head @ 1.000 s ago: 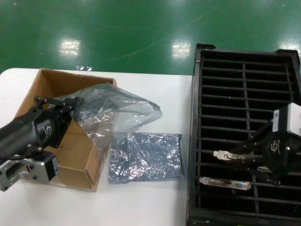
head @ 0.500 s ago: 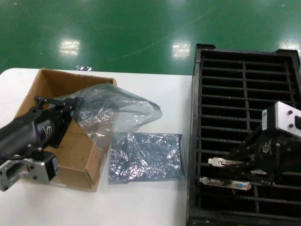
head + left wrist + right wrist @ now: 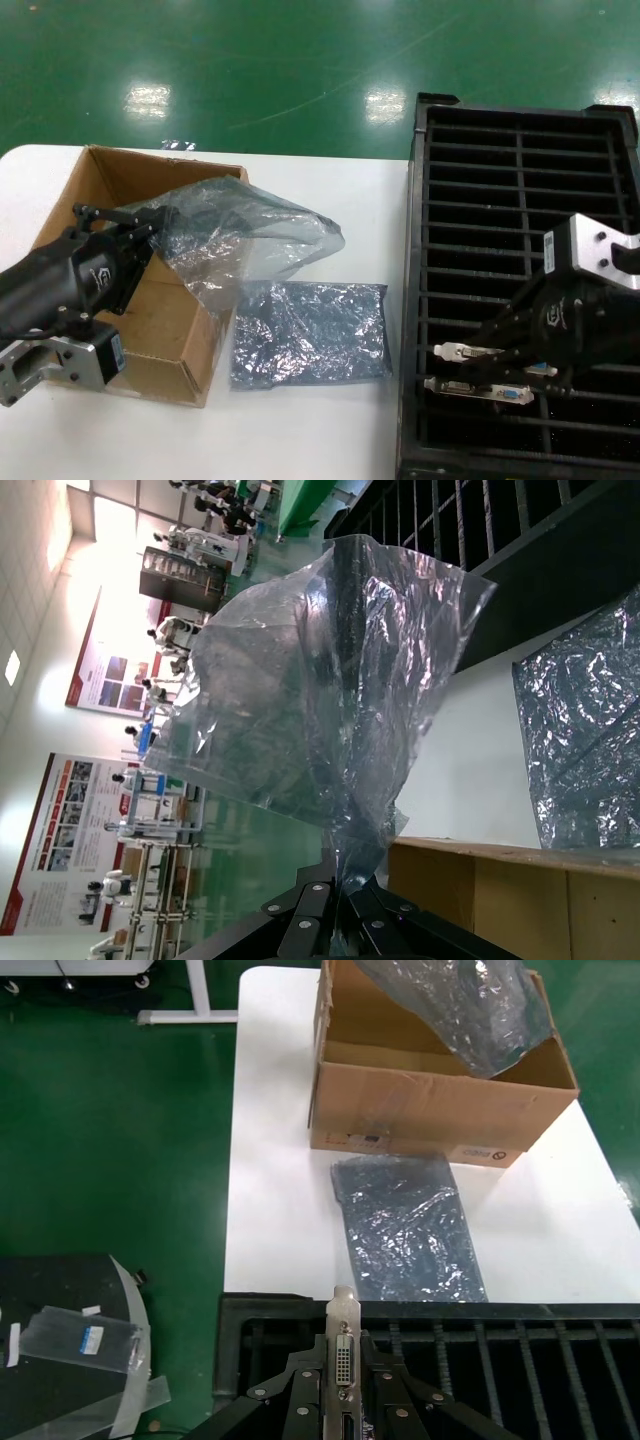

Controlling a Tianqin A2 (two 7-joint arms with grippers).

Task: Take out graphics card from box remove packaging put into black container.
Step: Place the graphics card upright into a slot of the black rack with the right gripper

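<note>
- Nearest us in the head view, our right gripper [image 3: 500, 350] is low over the near end of the black container [image 3: 520, 130], its jaws closed on the graphics card [image 3: 470, 351].
- The card lies across the container's width, parallel to the ribs, its silver bracket end pointing toward the table; a second card [image 3: 478, 389] sits in the slot just nearer us, lying the same way.
- The right wrist view shows the bracket [image 3: 344, 1345] face on, with its white port clamped between the fingers [image 3: 300, 1390].
- On the table [image 3: 330, 430] beside the container lies a flat silver-grey bag [image 3: 310, 333].
- Farther left, our left gripper [image 3: 150, 222] holds the packaging [image 3: 240, 235] over the box [image 3: 100, 170], jaws pinched shut on its edge.
- The left wrist view shows this bag [image 3: 330, 700] crumpled, empty and see-through.
</note>
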